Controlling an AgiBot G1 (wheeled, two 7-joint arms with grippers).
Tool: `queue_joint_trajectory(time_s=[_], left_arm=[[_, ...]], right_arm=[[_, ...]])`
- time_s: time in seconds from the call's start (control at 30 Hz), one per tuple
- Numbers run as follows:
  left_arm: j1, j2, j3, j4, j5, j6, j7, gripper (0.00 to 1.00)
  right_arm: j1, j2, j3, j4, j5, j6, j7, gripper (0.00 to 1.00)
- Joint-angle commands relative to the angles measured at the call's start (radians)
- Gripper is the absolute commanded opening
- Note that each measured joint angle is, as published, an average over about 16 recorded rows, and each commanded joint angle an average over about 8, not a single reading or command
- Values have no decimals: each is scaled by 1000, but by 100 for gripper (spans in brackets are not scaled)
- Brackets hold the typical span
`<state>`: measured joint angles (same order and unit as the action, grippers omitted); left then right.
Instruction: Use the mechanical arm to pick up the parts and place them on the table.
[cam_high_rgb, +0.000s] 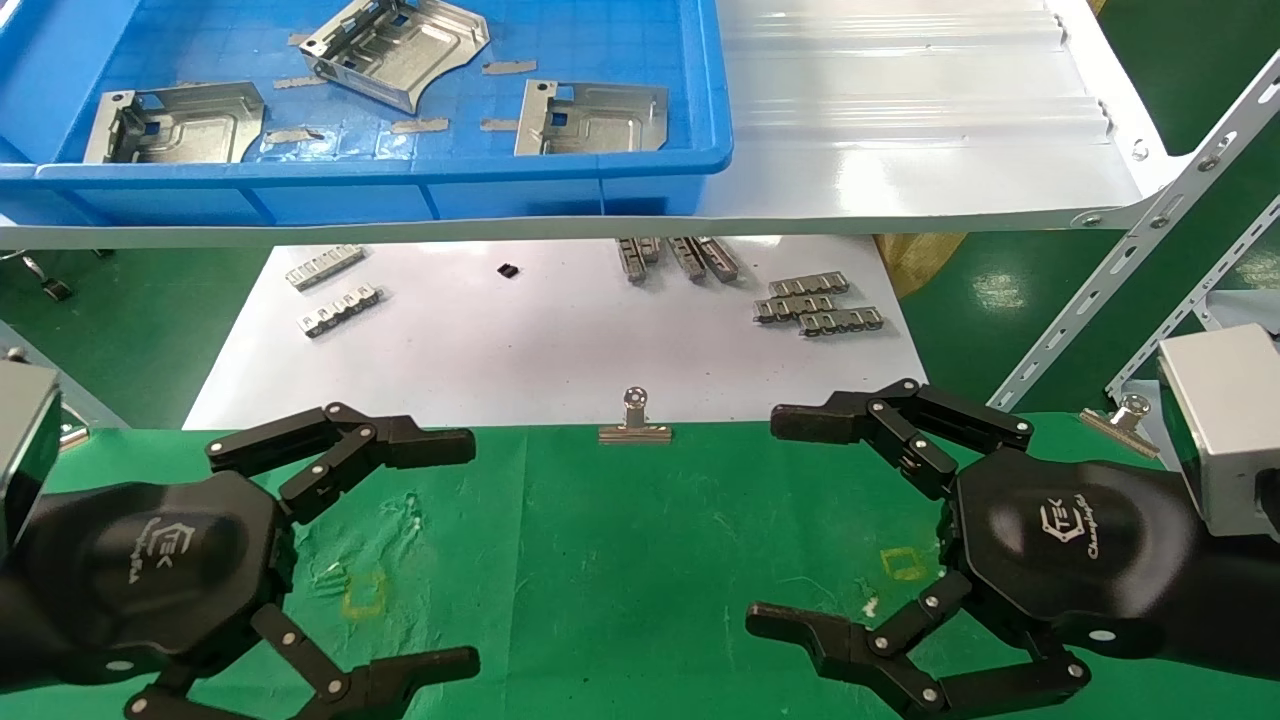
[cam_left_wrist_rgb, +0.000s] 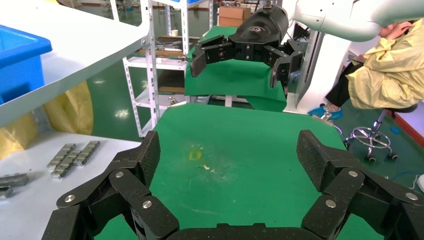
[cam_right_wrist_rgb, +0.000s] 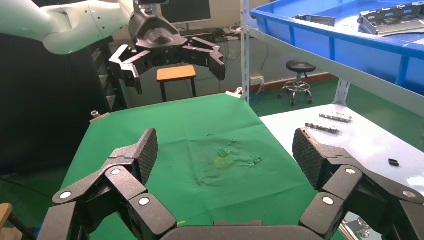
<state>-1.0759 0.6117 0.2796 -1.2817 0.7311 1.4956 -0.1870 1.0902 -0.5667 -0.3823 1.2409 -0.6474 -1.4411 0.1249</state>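
**Both hands empty, every plate still in the crate**

The three silver-grey stamped sheet-metal plates (cam_high_rgb: 400, 50) lie in the blue plastic crate (cam_high_rgb: 640, 165), which stands on the glossy white shelf (cam_high_rgb: 900, 120). None is on the bench (cam_high_rgb: 640, 560), the wide surface under wrinkled bright green cloth with small yellow square marks.

Well short of the crate, the black multi-jointed left hand (cam_high_rgb: 465, 545) and the matching right hand (cam_high_rgb: 765, 525) hover high over the green cloth, fingers spread wide and holding nothing. The wrist views show the same splayed fingers with bare cloth between them.

Risks from here, as I judge them:

- The crate wall is raised, so a reach taken too low could strike its rim or the shelf edge and push the crate along the smooth shelf.
- The plates are thin; two lie flat on the crate floor, so fingertips may slide off rather than get under an edge.
- The middle plate looks tilted and may rock or slip when pinched.
- The small notched metal strips (cam_high_rgb: 815, 305) on the white sheet (cam_high_rgb: 540, 350) and the silver binder clip (cam_high_rgb: 634, 420) at the cloth's edge sit nearer than the crate; a careless descent could snag them.
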Motion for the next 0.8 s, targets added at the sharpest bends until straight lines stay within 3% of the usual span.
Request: queue_joint_trajectory(time_s=[0.03, 0.8], left_arm=[[0, 0, 0, 0, 0, 0, 0, 100], [0, 0, 0, 0, 0, 0, 0, 100]], right_arm=[[0, 0, 0, 0, 0, 0, 0, 100], [0, 0, 0, 0, 0, 0, 0, 100]])
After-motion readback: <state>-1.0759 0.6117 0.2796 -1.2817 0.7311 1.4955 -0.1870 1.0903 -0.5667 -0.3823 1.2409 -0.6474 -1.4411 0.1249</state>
